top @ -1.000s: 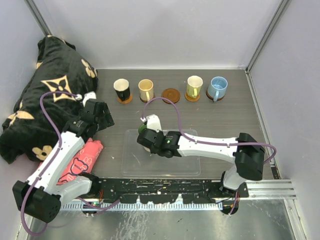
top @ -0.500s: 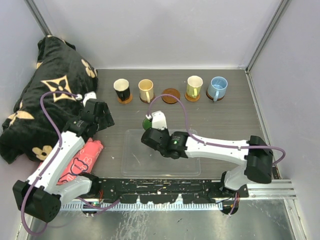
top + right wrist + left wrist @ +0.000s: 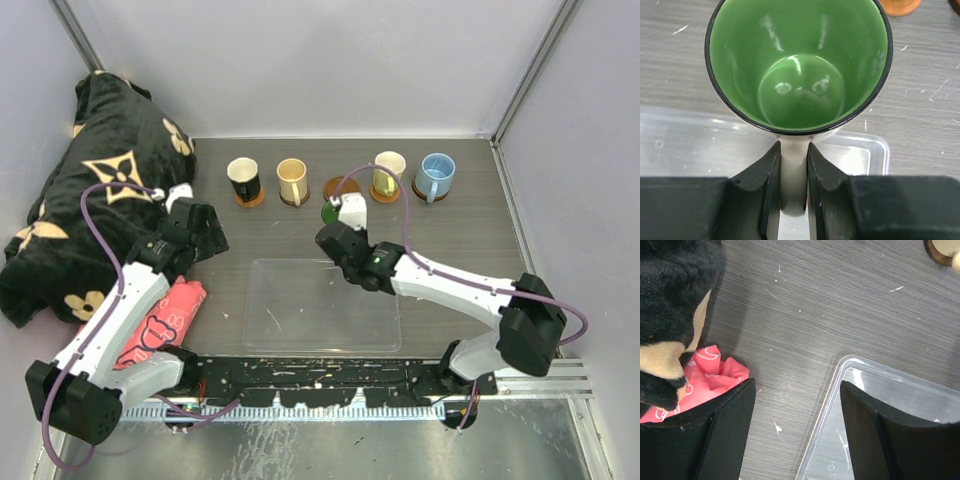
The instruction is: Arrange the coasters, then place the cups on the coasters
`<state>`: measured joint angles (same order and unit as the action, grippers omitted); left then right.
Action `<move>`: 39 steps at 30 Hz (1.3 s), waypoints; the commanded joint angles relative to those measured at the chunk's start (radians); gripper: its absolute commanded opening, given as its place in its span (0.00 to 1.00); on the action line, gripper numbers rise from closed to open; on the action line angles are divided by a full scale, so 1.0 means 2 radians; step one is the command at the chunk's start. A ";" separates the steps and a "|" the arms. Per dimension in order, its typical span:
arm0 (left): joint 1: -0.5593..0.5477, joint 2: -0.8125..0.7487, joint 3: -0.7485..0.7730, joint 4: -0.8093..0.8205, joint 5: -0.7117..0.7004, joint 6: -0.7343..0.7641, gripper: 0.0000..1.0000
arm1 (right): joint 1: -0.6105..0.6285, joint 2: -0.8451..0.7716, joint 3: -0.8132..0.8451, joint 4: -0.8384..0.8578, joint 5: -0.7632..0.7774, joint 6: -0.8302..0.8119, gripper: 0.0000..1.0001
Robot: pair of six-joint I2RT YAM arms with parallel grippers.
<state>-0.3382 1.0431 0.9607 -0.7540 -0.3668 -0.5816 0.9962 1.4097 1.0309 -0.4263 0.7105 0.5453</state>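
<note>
My right gripper [image 3: 793, 175] is shut on the white handle of the green-inside cup [image 3: 799, 65], holding it off the table. In the top view this cup [image 3: 330, 212] hangs just in front of the bare brown coaster [image 3: 338, 186] in the middle of the back row, with the right gripper [image 3: 345, 228] in front of it. The black cup [image 3: 243, 178], yellow-tan cup [image 3: 292, 179], cream-white cup [image 3: 388, 171] and light blue cup [image 3: 436, 174] each stand on a coaster. My left gripper [image 3: 796, 387] is open and holds nothing, high over the table by the tray's left edge.
A clear plastic tray [image 3: 320, 305] lies in front of the cups, its rim [image 3: 830, 405] beside my left fingers. A pink cloth [image 3: 165, 315] and a black plush blanket [image 3: 100, 180] fill the left side. Grey walls close in the back and sides.
The right arm has carried the green-inside cup from over the tray's left part back and to the right, up to the bare coaster. The left arm has not moved.
</note>
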 commanded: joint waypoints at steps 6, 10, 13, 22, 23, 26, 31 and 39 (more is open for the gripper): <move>0.002 0.007 0.022 0.008 -0.005 0.011 0.69 | -0.081 0.011 0.019 0.173 -0.018 -0.077 0.01; 0.002 0.012 0.025 0.008 -0.007 0.012 0.69 | -0.107 0.042 0.032 0.205 -0.042 -0.095 0.01; 0.003 0.014 0.026 0.008 -0.010 0.013 0.69 | -0.119 0.063 0.038 0.231 -0.056 -0.107 0.01; 0.002 0.016 0.025 0.007 -0.023 0.015 0.69 | -0.146 0.096 0.066 0.266 -0.076 -0.129 0.01; 0.003 0.017 0.025 0.008 -0.023 0.015 0.69 | -0.149 0.097 0.067 0.270 -0.078 -0.131 0.01; 0.003 0.021 0.025 0.010 -0.023 0.015 0.69 | -0.153 0.098 0.068 0.284 -0.079 -0.141 0.01; 0.002 0.026 0.029 0.010 -0.025 0.016 0.69 | -0.163 0.111 0.075 0.302 -0.087 -0.145 0.01; 0.002 0.022 0.029 0.007 -0.029 0.022 0.69 | -0.175 0.145 0.085 0.352 -0.100 -0.154 0.01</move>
<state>-0.3382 1.1004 0.9794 -0.7567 -0.3985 -0.5575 0.6567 1.7077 1.1164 0.0444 0.4915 0.2672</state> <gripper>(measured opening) 0.694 0.269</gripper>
